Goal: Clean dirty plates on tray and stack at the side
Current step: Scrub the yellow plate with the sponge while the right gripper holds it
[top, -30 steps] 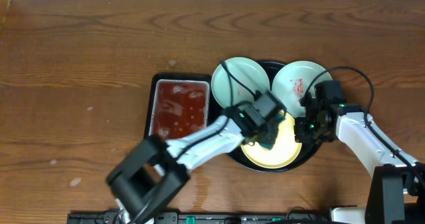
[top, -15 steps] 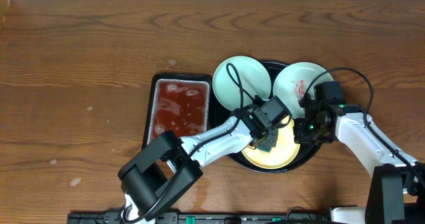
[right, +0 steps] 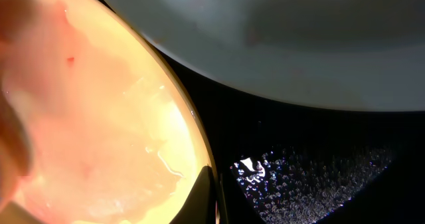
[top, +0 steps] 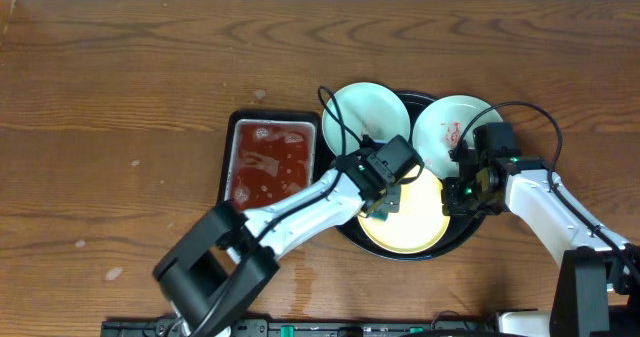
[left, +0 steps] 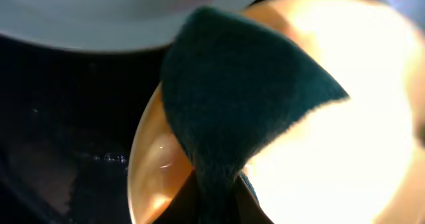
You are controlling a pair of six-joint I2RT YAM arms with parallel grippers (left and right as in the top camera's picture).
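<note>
— Wood dominates the overhead view: the round tray (top: 408,256) sits on the wooden bench (top: 120,77). It holds the mint plate (top: 362,112) and the white plate (top: 455,117) at its far side, and the yellow plate (top: 415,225) nearest the robot. The white plate has red smears.

— And the arms?

— The left gripper (top: 390,195) is clenched on a dark green sponge (top: 382,209) over the yellow plate's left part. The right gripper (top: 452,199) is at that plate's right rim. A small rectangular tray (top: 226,167) of red liquid lies just left of the round one.

— What does the left wrist camera give?

— The sponge fills the middle, lying across the yellow plate's edge. The mint plate's rim runs along the top, and the dark tray shows to the left. The fingers themselves hardly show.

— The right wrist camera?

— The fingertips meet on the yellow plate's rim, pinching it. The white plate spans the top of the view, and wet, speckled tray floor shows between the two plates.
</note>
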